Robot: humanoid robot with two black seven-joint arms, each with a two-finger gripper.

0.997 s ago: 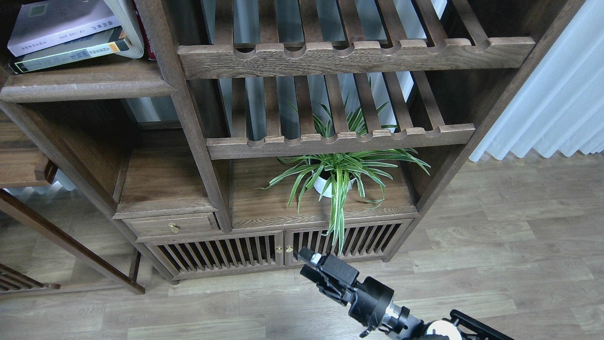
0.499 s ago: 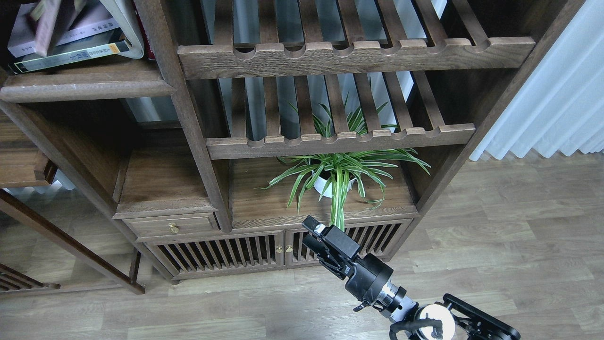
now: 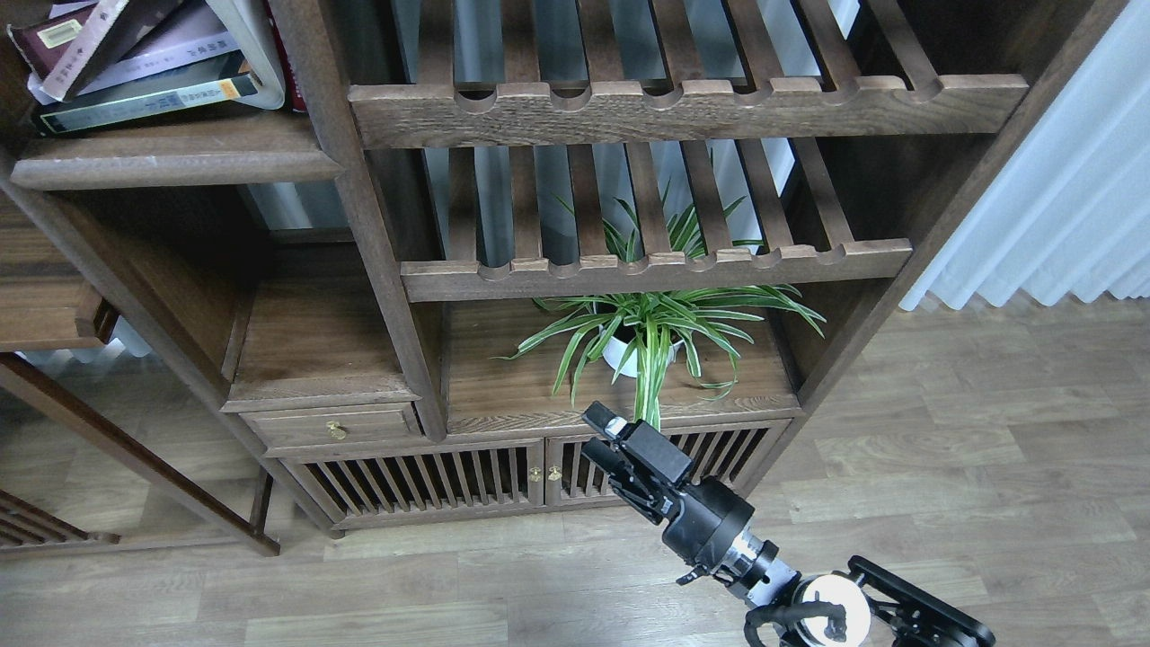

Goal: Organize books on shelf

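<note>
The books lie at the top left on the shelf, a flat dark-brown board with a rounded front edge. The black-grey book with the yellow-green panel is lowest, and the white-lavender book lies on it. The maroon book leans tilted over them at the frame's top edge; what holds it is out of view. My right gripper is low in the middle, in front of the cabinet doors, far below the books, with its fingers slightly apart and empty. My left gripper is not in view.
Two slatted racks with notched front rails fill the middle of the bookcase. A potted spider plant stands under them, just above my right gripper. A small drawer and slatted cabinet doors are below. A white curtain hangs at right.
The maroon book has come into view and moved down over the stack at the top left. My right gripper has risen from the floor area to the front of the cabinet doors.
</note>
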